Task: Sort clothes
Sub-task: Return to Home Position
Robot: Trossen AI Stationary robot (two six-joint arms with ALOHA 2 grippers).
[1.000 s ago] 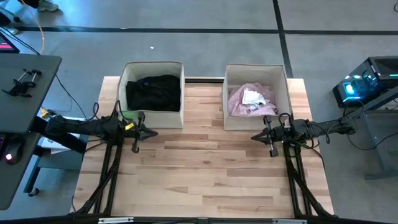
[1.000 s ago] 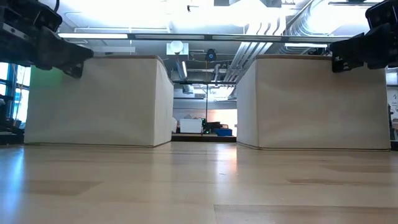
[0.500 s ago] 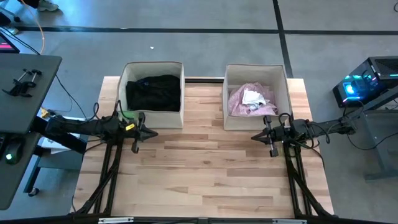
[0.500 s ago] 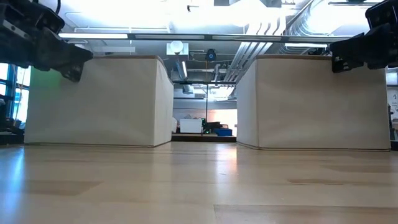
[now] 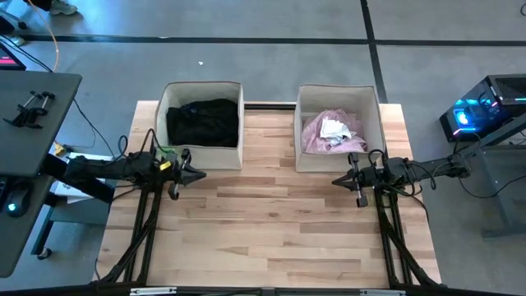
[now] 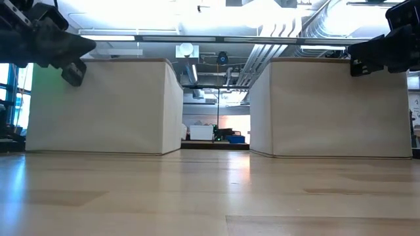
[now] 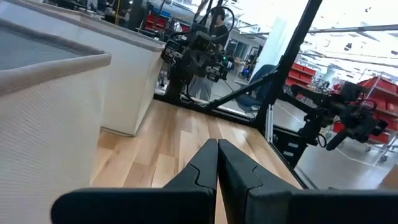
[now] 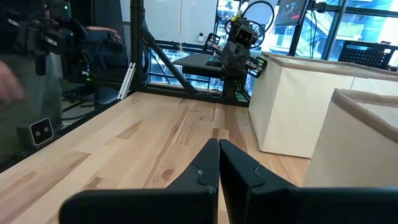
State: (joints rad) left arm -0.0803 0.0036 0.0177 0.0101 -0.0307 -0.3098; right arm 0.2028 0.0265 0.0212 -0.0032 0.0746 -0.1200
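While left gripper (image 5: 199,173) and right gripper (image 5: 335,180) hover closed, black garment (image 5: 203,122), pink shirt (image 5: 316,141) in bins (image 5: 205,156).

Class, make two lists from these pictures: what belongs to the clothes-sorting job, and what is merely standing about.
Belongs: black garment in left bin; pink shirt and white sock in right bin; left hand, right hand, both shut.
Standing about: grey desk, blue-lit box.

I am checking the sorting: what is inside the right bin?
In the right bin lies a pink shirt with a white sock on top. Anything under them is covered.
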